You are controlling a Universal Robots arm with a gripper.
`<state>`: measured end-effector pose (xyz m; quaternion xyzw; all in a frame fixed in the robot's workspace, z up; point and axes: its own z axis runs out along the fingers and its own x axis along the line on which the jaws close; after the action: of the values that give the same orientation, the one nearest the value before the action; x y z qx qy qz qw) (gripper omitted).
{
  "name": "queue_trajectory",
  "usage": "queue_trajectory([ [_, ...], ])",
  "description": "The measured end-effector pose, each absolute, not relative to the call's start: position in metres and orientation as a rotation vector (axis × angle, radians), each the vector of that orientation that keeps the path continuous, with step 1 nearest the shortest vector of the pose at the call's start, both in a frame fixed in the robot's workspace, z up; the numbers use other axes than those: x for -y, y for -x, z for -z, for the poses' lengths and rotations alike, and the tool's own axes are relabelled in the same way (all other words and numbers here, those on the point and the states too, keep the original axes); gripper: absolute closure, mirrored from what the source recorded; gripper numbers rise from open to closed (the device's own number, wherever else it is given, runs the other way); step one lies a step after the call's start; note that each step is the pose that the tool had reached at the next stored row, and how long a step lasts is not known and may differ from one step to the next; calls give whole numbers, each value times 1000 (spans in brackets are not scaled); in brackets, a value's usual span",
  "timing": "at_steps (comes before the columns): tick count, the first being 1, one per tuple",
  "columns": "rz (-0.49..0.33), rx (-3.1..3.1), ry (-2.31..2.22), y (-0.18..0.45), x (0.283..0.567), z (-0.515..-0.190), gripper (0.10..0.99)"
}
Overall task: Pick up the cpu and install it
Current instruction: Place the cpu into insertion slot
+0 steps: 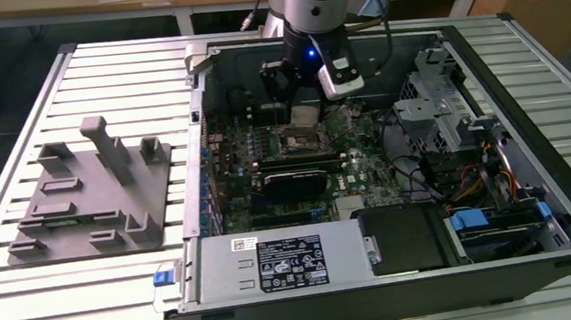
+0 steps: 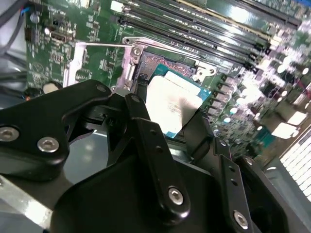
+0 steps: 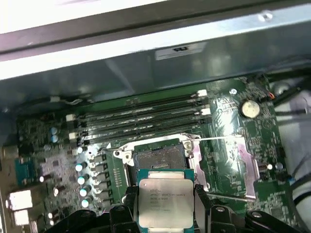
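CPU (image 3: 165, 200) sits pinched between the two black fingers of the gripper (image 2: 171, 114), which press on opposite edges of its green board and leave the silvery lid bare. In both wrist views the chip hangs over the motherboard (image 1: 359, 152), just beside the open socket (image 3: 158, 156) and not yet down in it. The socket's contact field is uncovered and its thin retaining lever (image 3: 228, 140) is swung aside. In the exterior view the arm reaches down into the open computer case (image 1: 197, 137), well apart from the grey plastic fixture (image 1: 87, 197) lying out on the slatted table (image 1: 29, 306).

By my judgement the chip is light and stiff, a thin board under a hard metal cap, so weight is no trouble. The lid looks smooth and likely slippery. The underside contacts and the socket's fine pins are the fragile parts, so the edges of the board, where the fingers already bear, are the right place to hold it. A tilted or sliding drop could do harm.

As to writing, the lid carries several lines of small dark print. A white sticker (image 3: 181, 49) sits on the case wall beyond the memory slots (image 3: 141, 116), and a large black-and-white label (image 1: 292, 262) covers the power supply — none of it is set down here.
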<state>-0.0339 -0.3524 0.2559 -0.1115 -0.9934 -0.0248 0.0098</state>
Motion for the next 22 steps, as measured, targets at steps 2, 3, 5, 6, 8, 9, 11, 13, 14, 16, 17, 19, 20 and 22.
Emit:
queue_trajectory([
  [2, 78, 3096, 405, 34, 352, -256, 545],
  [3, 78, 3092, 433, 34, 352, -256, 545],
  [5, 79, 3085, 488, 34, 352, -256, 545],
  [6, 79, 3081, 516, 34, 352, -256, 545],
  [8, 79, 3072, 574, 34, 352, -255, 545],
  [9, 80, 3067, 602, 34, 352, -255, 545],
  [11, 80, 3056, 657, 34, 352, -255, 545],
  [13, 81, 3045, 712, 34, 352, -255, 545],
  [14, 81, 3039, 740, 34, 352, -255, 545],
  [16, 81, 3025, 797, 34, 352, -255, 545],
  [17, 81, 3018, 824, 34, 352, -255, 545],
  [19, 82, 3004, 879, 34, 352, -255, 545],
  [20, 82, 2996, 906, 34, 352, -255, 545],
  [22, 82, 2980, 961, 34, 352, -255, 545],
])
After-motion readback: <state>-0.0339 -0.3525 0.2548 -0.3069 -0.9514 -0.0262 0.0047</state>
